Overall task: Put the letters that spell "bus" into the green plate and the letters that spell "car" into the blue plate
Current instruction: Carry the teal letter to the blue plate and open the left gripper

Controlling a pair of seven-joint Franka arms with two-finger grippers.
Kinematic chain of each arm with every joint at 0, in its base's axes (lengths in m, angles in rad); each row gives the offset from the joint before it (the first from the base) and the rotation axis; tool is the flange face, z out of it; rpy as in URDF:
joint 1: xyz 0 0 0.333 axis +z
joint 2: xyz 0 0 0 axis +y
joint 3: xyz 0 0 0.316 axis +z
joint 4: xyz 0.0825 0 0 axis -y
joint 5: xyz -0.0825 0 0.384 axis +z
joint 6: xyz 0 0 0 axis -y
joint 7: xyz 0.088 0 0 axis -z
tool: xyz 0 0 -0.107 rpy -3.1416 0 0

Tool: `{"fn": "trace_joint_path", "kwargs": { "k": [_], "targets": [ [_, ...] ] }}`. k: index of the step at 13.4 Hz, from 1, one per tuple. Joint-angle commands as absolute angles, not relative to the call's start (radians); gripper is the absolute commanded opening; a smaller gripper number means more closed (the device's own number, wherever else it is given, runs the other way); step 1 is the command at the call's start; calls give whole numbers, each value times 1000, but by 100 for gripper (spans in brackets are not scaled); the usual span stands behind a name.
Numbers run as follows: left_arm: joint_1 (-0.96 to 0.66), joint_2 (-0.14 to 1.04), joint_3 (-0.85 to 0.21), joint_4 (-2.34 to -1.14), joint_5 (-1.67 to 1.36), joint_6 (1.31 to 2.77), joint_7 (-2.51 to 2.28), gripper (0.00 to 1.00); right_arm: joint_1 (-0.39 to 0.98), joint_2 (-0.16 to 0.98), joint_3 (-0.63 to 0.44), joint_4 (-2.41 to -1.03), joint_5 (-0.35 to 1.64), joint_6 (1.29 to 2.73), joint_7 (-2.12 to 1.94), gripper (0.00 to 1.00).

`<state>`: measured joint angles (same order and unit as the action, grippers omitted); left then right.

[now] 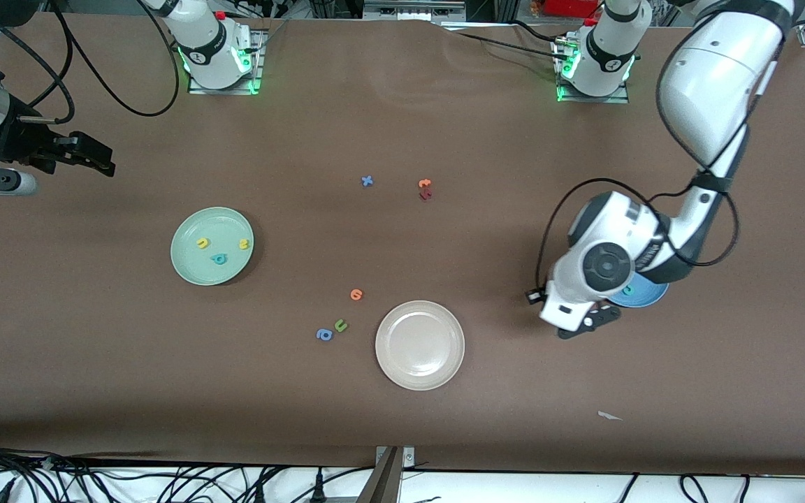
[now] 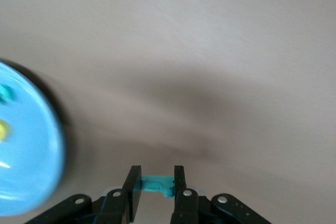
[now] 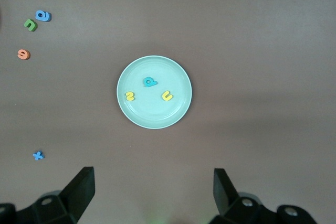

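Teal foam letter [image 2: 156, 184] sits pinched between the left gripper's [image 2: 157, 182] nearly closed fingers beside the blue plate [image 2: 31, 150]; the right gripper [image 3: 152, 192] waits spread wide, empty, above the table

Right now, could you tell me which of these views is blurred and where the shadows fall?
Left wrist view: smeared, the blue plate streaked at the frame's edge, a soft shadow on the table, yet the teal letter in the left gripper reads clearly. Right wrist view: sharp, evenly lit green plate. Front view: crisp, with faint shadows beside the plates.

foam letters on the table [image 1: 402, 419], no printed text readable
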<state>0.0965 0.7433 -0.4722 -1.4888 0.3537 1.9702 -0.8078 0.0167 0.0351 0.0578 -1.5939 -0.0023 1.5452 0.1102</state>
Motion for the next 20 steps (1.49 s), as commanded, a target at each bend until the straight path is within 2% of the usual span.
{"fn": "trace_joint_path", "kwargs": {
  "k": [1, 4, 8, 9, 10, 11, 18, 20],
  "targets": [
    [164, 716, -479, -1503, 394, 1901, -672, 27, -2, 38, 75, -1580, -5, 1528, 107, 100],
    [218, 716, -451, -1508, 443, 1833, -571, 27, -2, 38, 75, -1580, -5, 1529, 107, 100],
    [282, 724, -445, -1516, 482, 1816, -456, 29, -2, 40, 74, -1580, -5, 1529, 107, 100],
    [291, 724, -445, -1522, 485, 1816, -428, 45, -2, 40, 75, -1580, -5, 1529, 107, 100],
    [301, 724, -445, -1523, 485, 1816, -381, 81, -2, 40, 75, -1580, -5, 1529, 107, 100],
    [307, 724, -445, -1523, 485, 1816, -339, 99, -2, 38, 75, -1580, -3, 1529, 107, 100],
    [319, 713, -453, -1505, 469, 1816, -342, 100, -2, 38, 78, -1580, -3, 1529, 107, 100],
    [324, 678, -453, -1502, 468, 1804, -330, 100, -2, 38, 80, -1580, -3, 1528, 107, 100]
  ]
}}
